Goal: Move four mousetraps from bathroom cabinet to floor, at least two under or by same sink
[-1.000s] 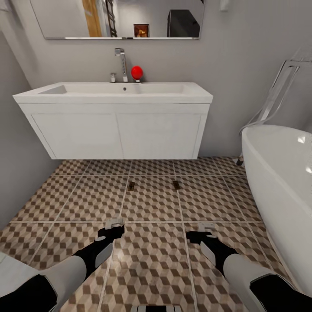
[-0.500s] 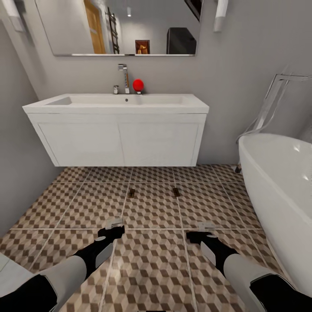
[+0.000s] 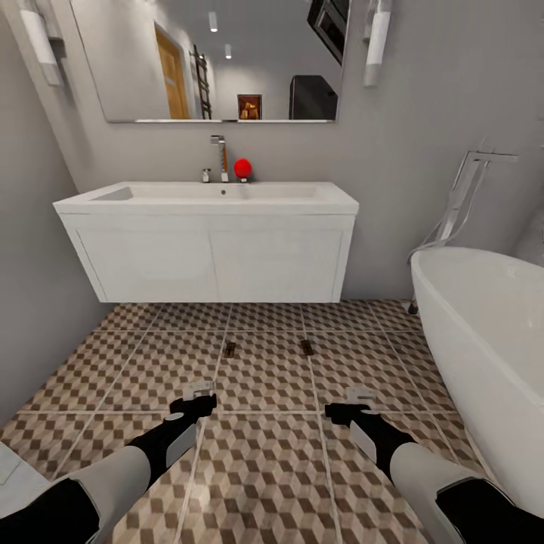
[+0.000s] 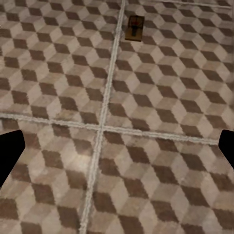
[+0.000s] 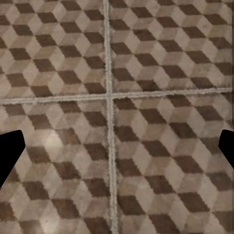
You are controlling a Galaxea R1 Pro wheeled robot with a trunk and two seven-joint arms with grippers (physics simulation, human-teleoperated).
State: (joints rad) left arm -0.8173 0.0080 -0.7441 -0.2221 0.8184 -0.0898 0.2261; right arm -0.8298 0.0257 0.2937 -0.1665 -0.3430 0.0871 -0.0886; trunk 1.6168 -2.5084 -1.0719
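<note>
Lying on the bathroom floor [image 3: 264, 453] just before the sink [image 3: 208, 198]: two mousetraps [image 3: 230, 348], apart. Judged light, stiff, sprung; best pinched across the wooden base edges. Left gripper [image 3: 198, 394] and right gripper [image 3: 358, 399] were spread, empty.

Head view high, facing sink [image 3: 204, 198], wrist views close above bathroom floor [image 4: 146, 122], floor shared

floor: bathroom floor [image 3: 264, 461] showing cube-pattern tiles, pale grout
on it: two mousetraps lying flat, left mousetrap [image 3: 230, 349], right mousetrap [image 3: 307, 347], apart
</note>
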